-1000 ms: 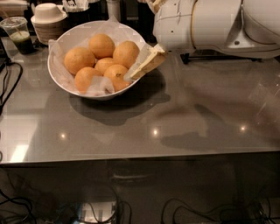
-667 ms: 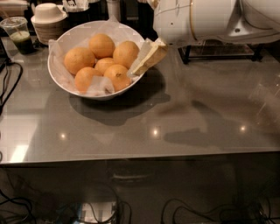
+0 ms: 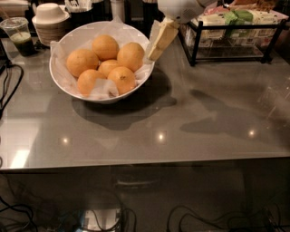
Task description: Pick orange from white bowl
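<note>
The white bowl stands at the back left of the grey table, lined with crinkled white paper. Several oranges lie piled in it. My gripper hangs from the white arm at the top of the view. Its beige tip sits just beside the bowl's right rim, close to the rightmost orange. It holds nothing that I can see.
A stack of beige ribbed bowls and a plastic cup with a green drink stand behind the bowl at the left. A black wire rack with snack packs stands at the back right. Cables lie at the left edge.
The arm has pulled up and back, out of most of the view, uncovering the rack. The gripper has risen slightly at the bowl's right rim. The oranges have not moved.
</note>
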